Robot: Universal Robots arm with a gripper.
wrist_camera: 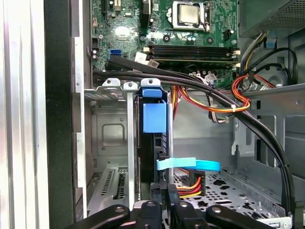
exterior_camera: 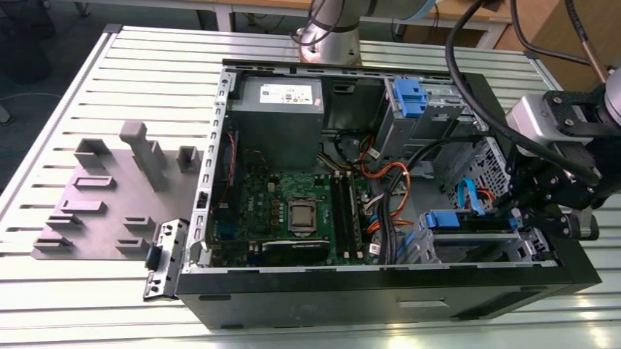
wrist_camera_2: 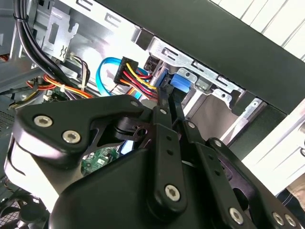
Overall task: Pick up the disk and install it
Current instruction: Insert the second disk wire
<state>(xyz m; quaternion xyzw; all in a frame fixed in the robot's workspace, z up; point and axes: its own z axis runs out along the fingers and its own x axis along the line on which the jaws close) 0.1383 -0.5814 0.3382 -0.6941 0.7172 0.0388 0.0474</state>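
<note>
I have the gripper down at the drive cage, in the corner of the open computer case towards the exterior view's right. The disk is off the table and stands on edge in a slot of that cage, its blue carrier tab facing out. In both wrist views the gripper lines up with the disk's edge, touching it or just beside it. I can't tell whether the claw is clamped on the disk, closed beside it or slightly apart, because the arm's own black body covers the contact.

My read on progress is that the pick-up is done and the insertion is mostly done. The disk looks deep in the slot, with the tab near the cage rim. I can't confirm from here that it is fully seated or latched.

A flat blue data cable and a power plug with red, yellow and black wires hang just beside the disk. I can't tell if either is plugged in.

Elsewhere, the lone blue bracket sits in the upper bay, the grey power supply is in the far corner, and the motherboard is untouched.
</note>
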